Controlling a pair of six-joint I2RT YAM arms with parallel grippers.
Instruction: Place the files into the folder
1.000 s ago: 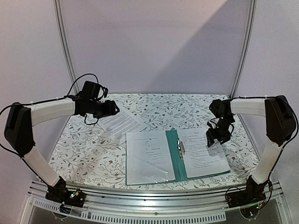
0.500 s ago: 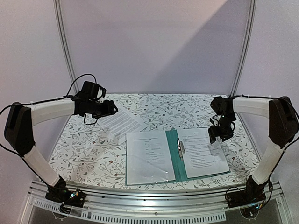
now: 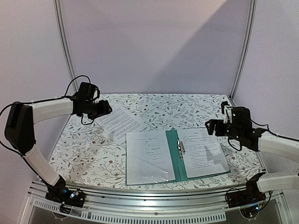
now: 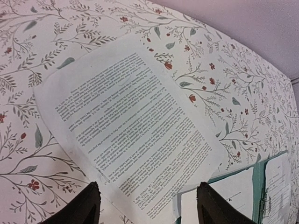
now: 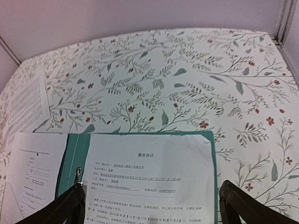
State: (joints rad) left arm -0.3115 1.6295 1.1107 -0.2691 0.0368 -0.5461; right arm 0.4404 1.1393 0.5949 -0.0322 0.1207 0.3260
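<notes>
The teal folder (image 3: 176,161) lies open at the table's front middle, with its silver clip (image 3: 180,146) on the spine. One printed file (image 3: 202,153) lies flat on its right half, and a white sheet (image 3: 147,156) on its left half. Another file (image 3: 120,120) lies loose on the table behind the folder's left corner. My left gripper (image 3: 106,108) hovers open over that loose sheet (image 4: 131,126), its fingertips (image 4: 84,205) wide apart and empty. My right gripper (image 3: 210,127) is open and empty at the folder's far right corner, above the right-hand file (image 5: 149,177).
The table (image 3: 163,107) has a floral-patterned cover, with walls behind and metal posts at the back corners. An aluminium rail (image 3: 154,205) runs along the near edge, by the arm bases. The folder's teal rim (image 5: 77,149) and its clip (image 5: 77,176) show beside the right gripper's left finger.
The right gripper has risen and moved slightly back, and its jaws have opened wider. The left gripper has edged slightly left and back.
</notes>
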